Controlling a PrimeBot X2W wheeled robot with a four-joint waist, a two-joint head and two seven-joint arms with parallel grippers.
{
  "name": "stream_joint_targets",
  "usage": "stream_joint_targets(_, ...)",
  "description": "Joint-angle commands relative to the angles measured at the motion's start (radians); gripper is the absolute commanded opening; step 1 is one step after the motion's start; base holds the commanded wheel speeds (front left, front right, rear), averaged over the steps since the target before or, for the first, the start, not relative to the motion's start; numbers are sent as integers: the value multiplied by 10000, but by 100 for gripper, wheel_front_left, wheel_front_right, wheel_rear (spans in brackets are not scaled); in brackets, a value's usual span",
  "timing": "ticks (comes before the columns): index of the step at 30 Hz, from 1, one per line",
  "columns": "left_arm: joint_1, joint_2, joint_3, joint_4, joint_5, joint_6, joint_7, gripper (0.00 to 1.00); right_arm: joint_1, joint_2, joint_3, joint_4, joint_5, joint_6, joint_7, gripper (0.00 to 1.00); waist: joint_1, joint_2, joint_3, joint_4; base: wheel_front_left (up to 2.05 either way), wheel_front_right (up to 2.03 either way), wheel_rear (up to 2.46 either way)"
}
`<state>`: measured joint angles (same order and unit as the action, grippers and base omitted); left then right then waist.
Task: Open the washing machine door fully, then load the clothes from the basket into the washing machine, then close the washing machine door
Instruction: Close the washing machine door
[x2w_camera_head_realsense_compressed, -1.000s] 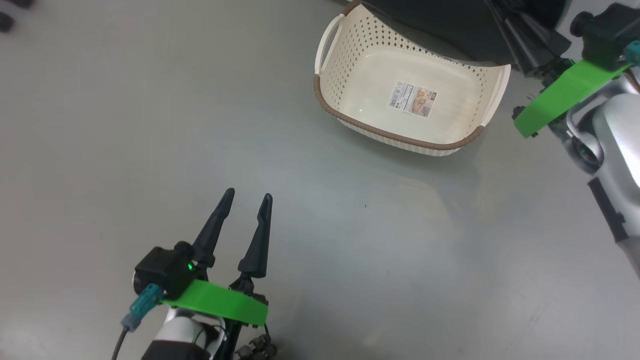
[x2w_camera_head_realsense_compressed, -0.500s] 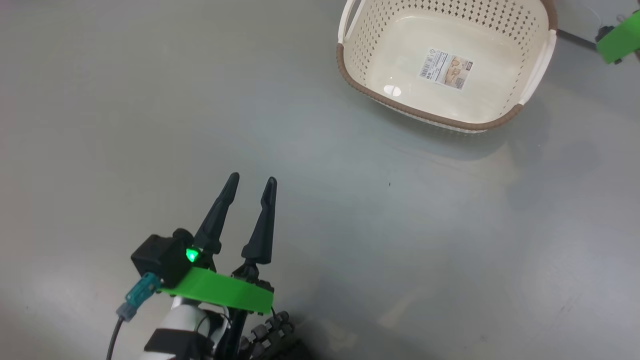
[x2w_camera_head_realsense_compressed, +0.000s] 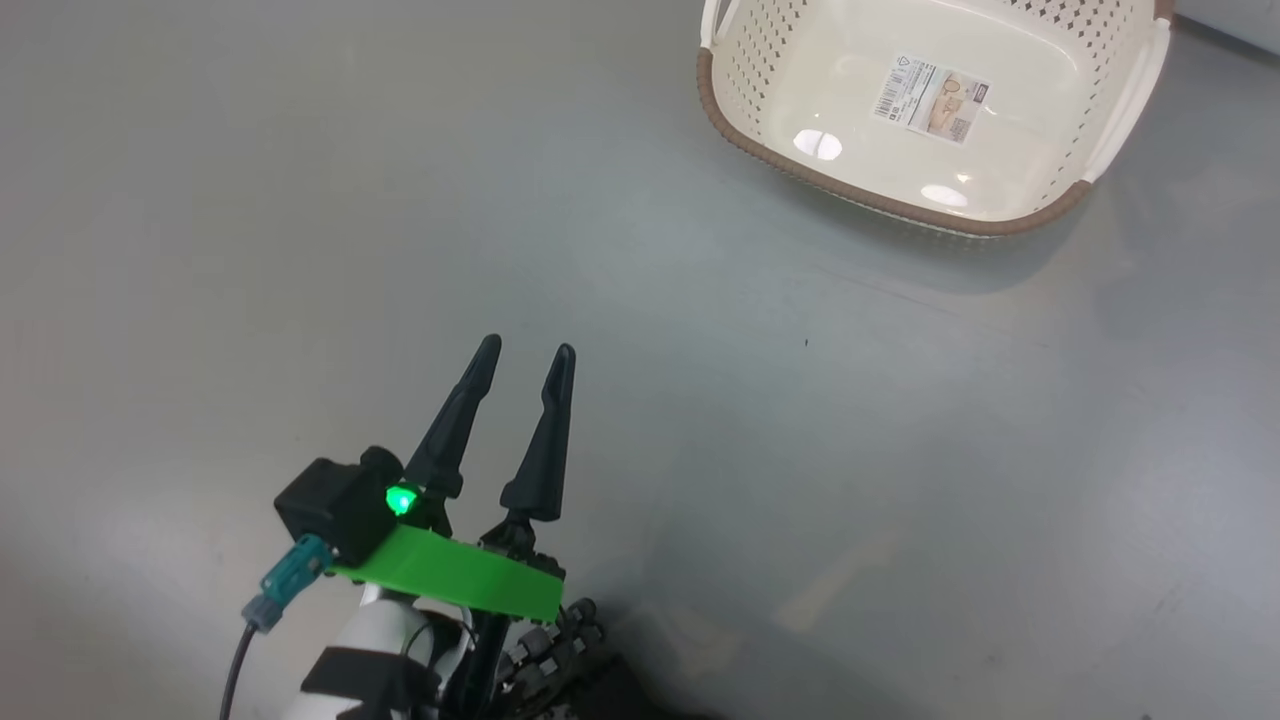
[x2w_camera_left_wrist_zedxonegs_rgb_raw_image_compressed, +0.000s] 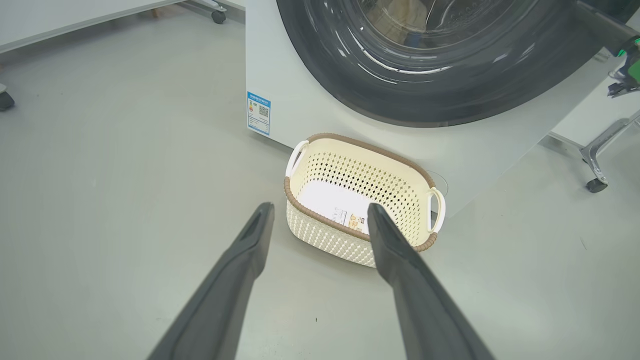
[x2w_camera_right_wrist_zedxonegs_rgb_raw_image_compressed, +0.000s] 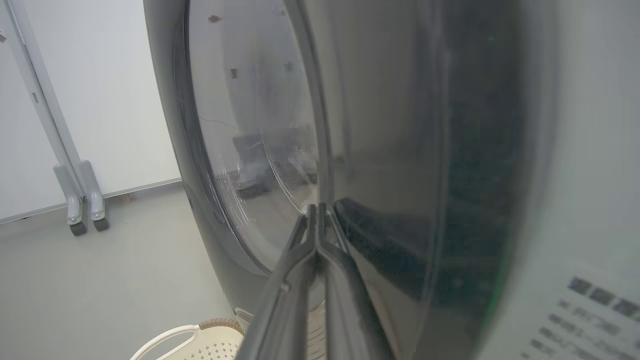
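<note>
**Two hands: one spread, one pressed shut**

The left hand (x2w_camera_head_realsense_compressed: 527, 345) is held low over the grey floor (x2w_camera_head_realsense_compressed: 200, 200), fingers spread wide, nothing gripped. The right hand (x2w_camera_right_wrist_zedxonegs_rgb_raw_image_compressed: 317, 207) is closed on nothing, tips laid by the round, glossy black-rimmed washing machine door (x2w_camera_right_wrist_zedxonegs_rgb_raw_image_compressed: 250, 150); contact cannot be judged. The cream perforated plastic basket (x2w_camera_head_realsense_compressed: 745, 75) is set just before the white washing machine (x2w_camera_left_wrist_zedxonegs_rgb_raw_image_compressed: 300, 120), its top cut off.

I count one basket (x2w_camera_head_realsense_compressed: 745, 70) with two white handles (x2w_camera_head_realsense_compressed: 1128, 97) and one label sticker (x2w_camera_head_realsense_compressed: 935, 98); one washing machine (x2w_camera_left_wrist_zedxonegs_rgb_raw_image_compressed: 310, 110), one door (x2w_camera_left_wrist_zedxonegs_rgb_raw_image_compressed: 425, 95); left gripper (x2w_camera_head_realsense_compressed: 527, 346) and right gripper (x2w_camera_right_wrist_zedxonegs_rgb_raw_image_compressed: 316, 207), two fingers (x2w_camera_head_realsense_compressed: 455, 430) each.
</note>
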<state>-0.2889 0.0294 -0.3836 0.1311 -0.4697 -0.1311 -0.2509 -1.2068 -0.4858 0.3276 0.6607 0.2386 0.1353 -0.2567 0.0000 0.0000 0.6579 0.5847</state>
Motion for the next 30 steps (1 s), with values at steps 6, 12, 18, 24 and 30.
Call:
stream_joint_targets(6,-17,209,421,-308,-82,4,-109,100,-867,308,-1378,178,-1033,-46,-51,0,0,0,88,9,0,0,0)
stream_joint_targets(12,-2,209,495,-257,-108,4,-109,100,-771,723,-1828,240,-1499,-46,-51,0,0,0,-18,14,0,0,0)
stream_joint_targets(18,-82,208,477,-156,51,4,-109,100,-109,971,-1779,101,-1419,-46,-51,0,0,0,-495,-146,0,0,0)
stream_joint_targets(24,-16,208,757,-42,440,4,-109,100,834,1310,-1377,-273,-812,-46,-51,0,0,0,-1151,-706,0,0,0)
stream_joint_targets(30,141,323,1108,39,774,4,-109,100,2009,1393,-606,-1098,-406,-46,-51,0,0,0,-1975,-1429,0,0,0)
